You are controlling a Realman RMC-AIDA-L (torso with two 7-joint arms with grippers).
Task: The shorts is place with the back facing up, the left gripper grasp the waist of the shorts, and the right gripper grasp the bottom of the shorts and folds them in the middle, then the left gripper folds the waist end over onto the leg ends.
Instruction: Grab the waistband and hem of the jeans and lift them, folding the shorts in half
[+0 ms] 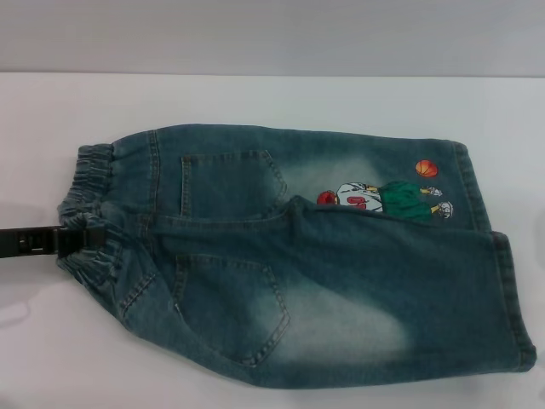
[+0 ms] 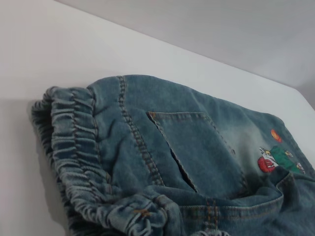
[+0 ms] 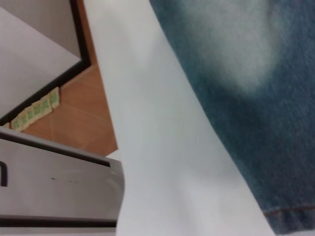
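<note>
Mostly hidden, left pincer [image 1: 85,239] at waist [image 1: 89,213], shorts [image 1: 324,273] flat

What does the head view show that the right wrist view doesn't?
Only the head view shows the left gripper at the waist, both back pockets and the basketball print. Only the right wrist view shows the brown floor beyond the table edge. Both show the shorts lying on the white table.

Blue-green faded denim shorts [image 1: 298,256] lie flat across the frame, back pockets up, ruffled waist [image 1: 89,213] at left, leg ends [image 1: 502,281] at right.
</note>
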